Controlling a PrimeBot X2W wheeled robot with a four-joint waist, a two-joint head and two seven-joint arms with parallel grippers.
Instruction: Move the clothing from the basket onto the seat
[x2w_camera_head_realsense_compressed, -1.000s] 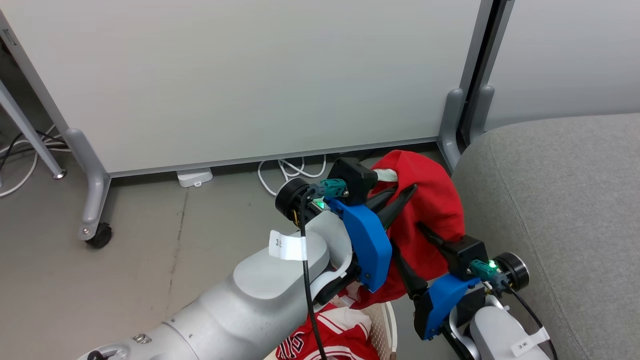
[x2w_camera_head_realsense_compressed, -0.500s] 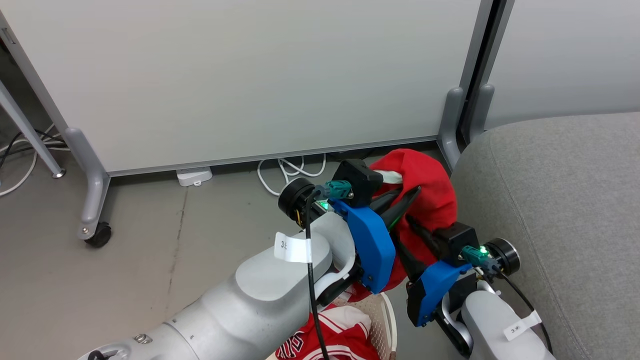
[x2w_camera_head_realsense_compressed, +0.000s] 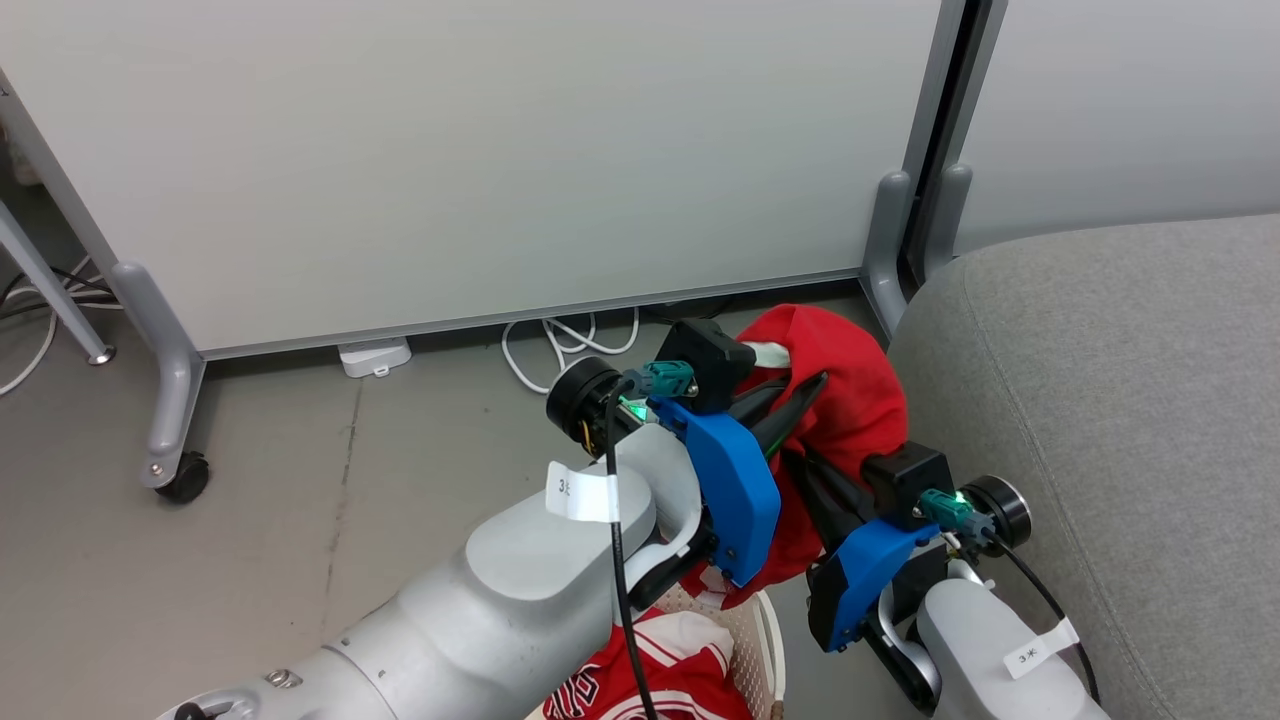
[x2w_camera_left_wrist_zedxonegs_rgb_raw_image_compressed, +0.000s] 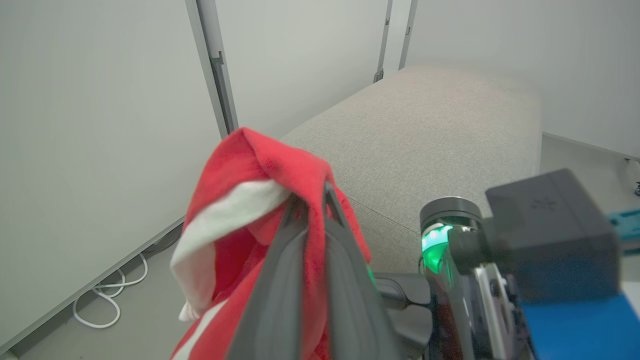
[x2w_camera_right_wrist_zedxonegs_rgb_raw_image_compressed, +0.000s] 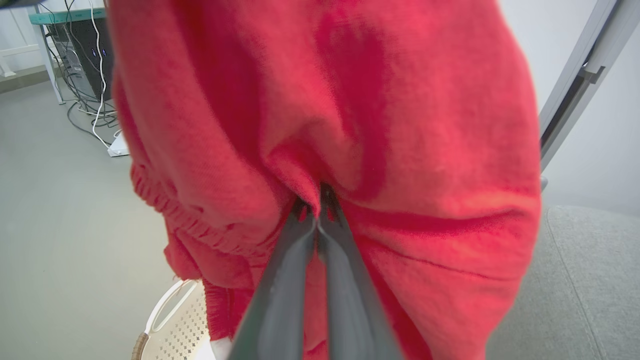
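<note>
The red shorts (x2w_camera_head_realsense_compressed: 860, 400) are hanging bunched in the air above the basket (x2w_camera_head_realsense_compressed: 772, 640), just beside the edge of the seat (x2w_camera_head_realsense_compressed: 1100, 400). They are showing a soft, slightly fuzzy knit, a white trim band and a ribbed, gathered edge. The left gripper (x2w_camera_left_wrist_zedxonegs_rgb_raw_image_compressed: 310, 200) is pinching a fold next to the white trim, its dark tapered fingers pressed onto the cloth. The right gripper (x2w_camera_right_wrist_zedxonegs_rgb_raw_image_compressed: 318, 197) is pinching a pucker of the red fabric elsewhere on the shorts. The red jersey (x2w_camera_head_realsense_compressed: 690, 670) with white stripes is lying crumpled in the cream perforated plastic basket. The seat is showing a coarse light-grey weave, a rounded edge and a stitched seam.
</note>
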